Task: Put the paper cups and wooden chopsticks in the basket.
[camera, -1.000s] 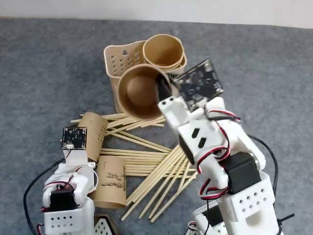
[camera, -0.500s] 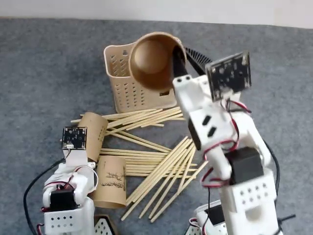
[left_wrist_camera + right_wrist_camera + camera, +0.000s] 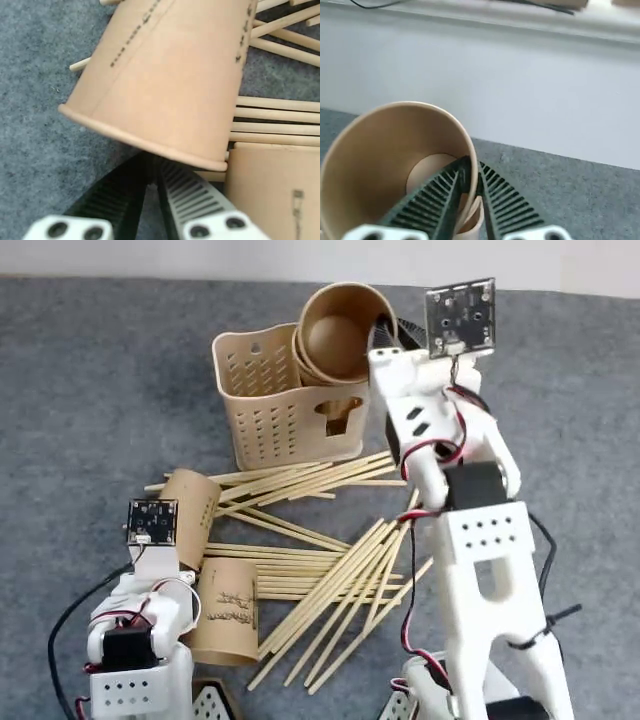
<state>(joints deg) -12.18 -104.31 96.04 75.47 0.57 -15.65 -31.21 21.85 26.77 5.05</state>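
Many chopsticks (image 3: 335,580) litter the grey carpet (image 3: 90,390) (felt-like); pale wall (image 3: 545,100) behind.

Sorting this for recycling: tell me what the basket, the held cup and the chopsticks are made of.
The basket looks like moulded plastic, matt beige: uniform slots and a cut-out handle. The held cup is brown paper, matt, with a rolled rim; any inner lining cannot be told. The chopsticks look like pale bare wood, perhaps bamboo: thin sticks without gloss.

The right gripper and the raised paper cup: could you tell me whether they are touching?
Touching. The right wrist view shows the right gripper clamping the paper cup, its jaws astride the rim.
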